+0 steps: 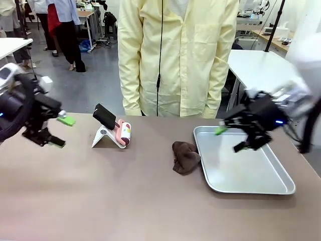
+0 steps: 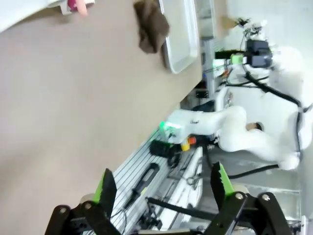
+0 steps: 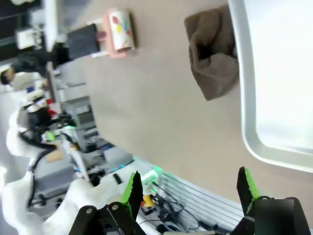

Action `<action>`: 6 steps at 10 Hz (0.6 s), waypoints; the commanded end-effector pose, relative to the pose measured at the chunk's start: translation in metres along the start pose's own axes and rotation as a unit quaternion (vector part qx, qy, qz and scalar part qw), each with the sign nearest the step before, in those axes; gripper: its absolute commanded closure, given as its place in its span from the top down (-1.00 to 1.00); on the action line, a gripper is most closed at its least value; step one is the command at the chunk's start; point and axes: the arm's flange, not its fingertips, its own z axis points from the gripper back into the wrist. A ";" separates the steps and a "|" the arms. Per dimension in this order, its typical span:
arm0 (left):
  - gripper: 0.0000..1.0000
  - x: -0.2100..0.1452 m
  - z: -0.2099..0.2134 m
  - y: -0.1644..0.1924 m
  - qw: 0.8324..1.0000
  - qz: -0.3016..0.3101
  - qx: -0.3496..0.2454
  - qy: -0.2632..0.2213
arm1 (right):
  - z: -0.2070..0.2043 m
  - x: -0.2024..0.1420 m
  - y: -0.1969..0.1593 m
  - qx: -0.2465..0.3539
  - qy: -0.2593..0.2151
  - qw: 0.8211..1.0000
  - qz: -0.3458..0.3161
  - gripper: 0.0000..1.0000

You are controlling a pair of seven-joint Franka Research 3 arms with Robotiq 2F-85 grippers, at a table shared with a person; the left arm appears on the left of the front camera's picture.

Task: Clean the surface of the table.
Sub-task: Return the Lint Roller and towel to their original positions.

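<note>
1. The table (image 1: 125, 196) lies nearest, a wide, flat brown-grey top that runs under both arms; it looks hard, stiff and smooth, far too heavy to lift, so I judge it is a thing to be wiped and not gripped.
2. The thing to take hold of is the brown cloth (image 1: 185, 156), crumpled on the table and touching the near-left edge of the metal tray (image 1: 251, 187); it looks soft, light and limp; a pinch on its raised top fold would probably serve best, since a flat edge may slip out.
3. The right gripper (image 1: 231, 139) hangs above the tray with its green pads spread wide and nothing between them; the cloth sits just to its left and below, near but not touching.
4. The left gripper (image 1: 61, 132) hovers over the table's far-left part, fingers also spread and empty; the cloth is well apart from it, off to its right, beyond a phone stand (image 1: 105, 131) and a pink roller (image 1: 123, 133).
5. In the right wrist view the cloth (image 3: 212, 58) lies ahead of the fingers (image 3: 133, 187), against the tray rim (image 3: 243, 98).
</note>
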 end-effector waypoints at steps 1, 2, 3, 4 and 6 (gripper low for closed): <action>1.00 -0.020 0.025 0.033 0.995 0.004 -0.078 -0.056 | 0.048 0.010 -0.057 0.084 -0.012 0.996 0.012 1.00; 1.00 -0.024 0.045 0.055 0.989 0.019 -0.120 -0.082 | 0.061 0.012 -0.089 0.129 -0.023 0.991 -0.009 1.00; 1.00 -0.028 0.065 0.080 0.979 0.033 -0.167 -0.114 | 0.068 0.010 -0.122 0.175 -0.029 0.984 -0.021 1.00; 1.00 -0.030 0.076 0.095 0.968 0.046 -0.197 -0.148 | 0.069 0.009 -0.147 0.211 -0.038 0.976 -0.031 1.00; 1.00 -0.029 0.090 0.102 0.960 0.027 -0.217 -0.174 | 0.063 0.004 -0.180 0.259 -0.071 0.962 -0.045 1.00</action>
